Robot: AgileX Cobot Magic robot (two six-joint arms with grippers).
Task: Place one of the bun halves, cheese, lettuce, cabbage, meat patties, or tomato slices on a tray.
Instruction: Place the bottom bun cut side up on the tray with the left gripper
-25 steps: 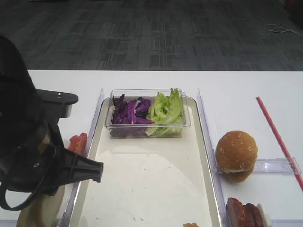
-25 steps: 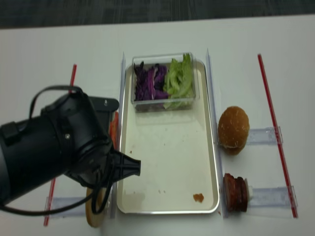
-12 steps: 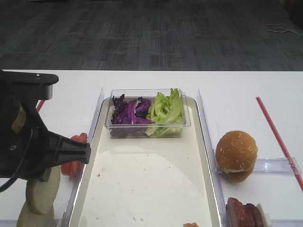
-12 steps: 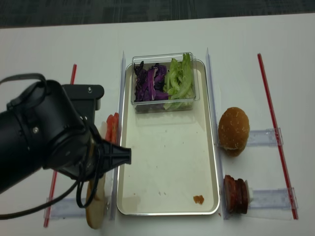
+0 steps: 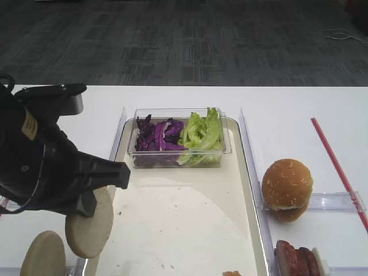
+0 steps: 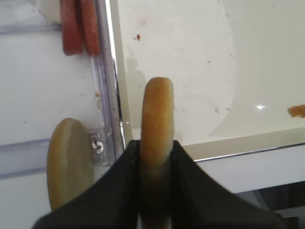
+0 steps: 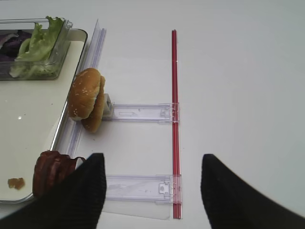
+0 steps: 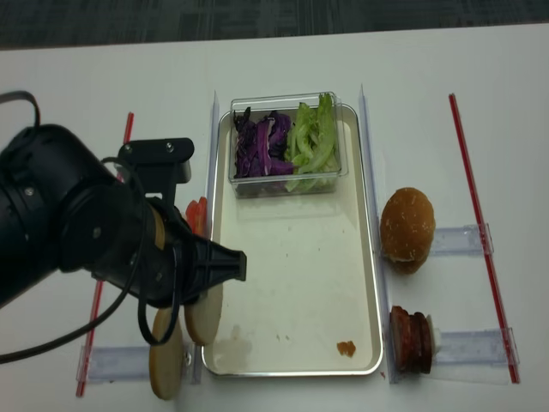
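Bun half [image 6: 157, 119] is what we have pinched edge-on in our left end effector [image 6: 155, 157], both fingers [image 6: 125, 164] pressed against its flat faces. It hangs over the near left rim of the tray [image 5: 190, 230], seen in the high view [image 5: 89, 223] tilted with its pale cut face outward. A second bun half [image 5: 43, 256] stands upright beside the tray on the white surface [image 5: 287, 109], next to a clear plastic holder; the wrist view shows it [image 6: 69, 162] just left of the rim. The tomato slices [image 6: 80, 26] stand outside the tray's left edge farther along.

On the tray's far end sits a clear plastic box [image 5: 178, 138] holding purple cabbage [image 5: 155, 135] on the left and lettuce [image 5: 202, 133] on the right. A small orange crumb [image 8: 346, 347] lies near the tray's near right corner.

Right of the tray we see a whole sesame bun [image 5: 286, 188] and the meat patties [image 5: 296, 259], each against a clear holder. Our right end effector [image 7: 152, 191] hovers above the surface with its dark fingers [image 7: 86, 191] spread apart and nothing between them.
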